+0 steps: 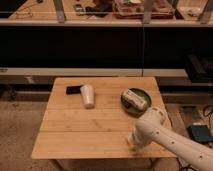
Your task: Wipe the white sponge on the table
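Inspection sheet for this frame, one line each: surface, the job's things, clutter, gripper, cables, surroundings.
surface: light-wood table, wide planks with visible seams.
job's things: white sponge not seen on its own; possibly hidden under the arm's end.
clutter: white cup beside a black object; green plate holding a packaged item.
grippers: gripper shut, low at the table's front right.
cables: dark cables on the floor at right.
surroundings: dark shelving bench behind the table.
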